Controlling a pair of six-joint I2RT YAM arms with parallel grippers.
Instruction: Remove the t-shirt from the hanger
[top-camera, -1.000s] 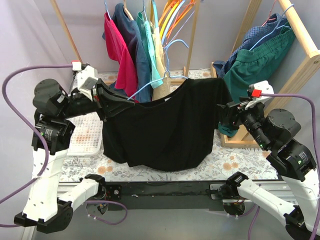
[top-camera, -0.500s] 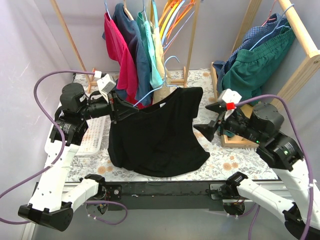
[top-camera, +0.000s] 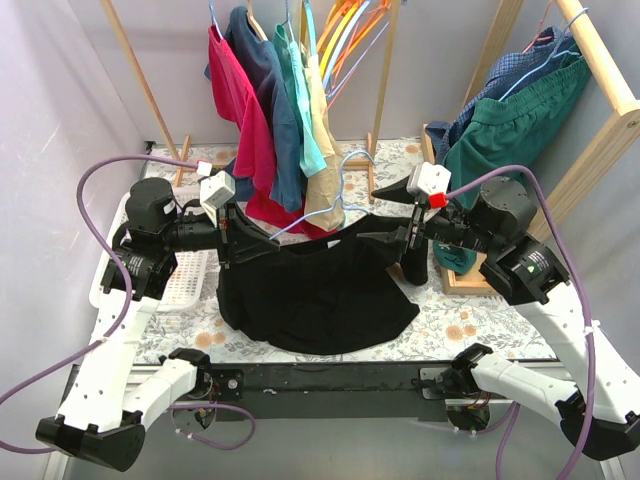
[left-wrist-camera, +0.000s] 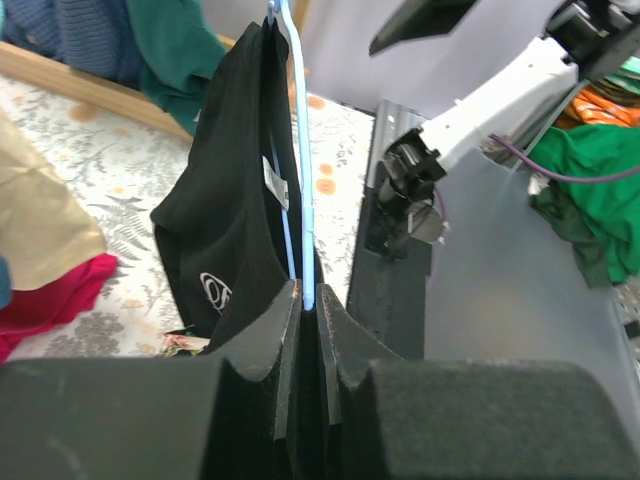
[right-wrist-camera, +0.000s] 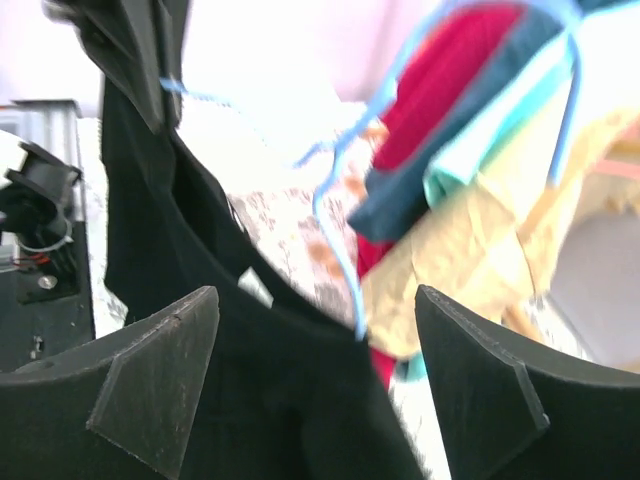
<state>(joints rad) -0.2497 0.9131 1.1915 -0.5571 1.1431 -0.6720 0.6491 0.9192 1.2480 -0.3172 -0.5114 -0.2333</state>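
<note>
Swinging inward since 0.5 s ago, the right end effector (top-camera: 392, 248) faces the t-shirt (top-camera: 310, 290) collar. The left end effector (left-wrist-camera: 308, 300) clenches the hanger (left-wrist-camera: 303, 200) and shirt shoulder. Soft and light, the shirt sags below onto the counter (top-camera: 450, 320), best pinched at the collar. The right end effector gapes, holding nothing. Below the left sits a white basket (top-camera: 185, 280), contents seemingly hidden.

Middle of the tabletop (top-camera: 478, 316) is blocked: a black t-shirt (top-camera: 315, 295) spans from the left end effector (left-wrist-camera: 308, 296) to the right end effector (right-wrist-camera: 315, 296), its hem draped toward the near edge. Far edge: crowded clothes rack (top-camera: 285, 110), its garments just behind the light blue hanger (top-camera: 345, 190). Right edge: wooden rack (top-camera: 590, 60) with green clothes. A white tray (top-camera: 185, 275) takes the left edge. Bare floral surface along the near edge — passable.
</note>
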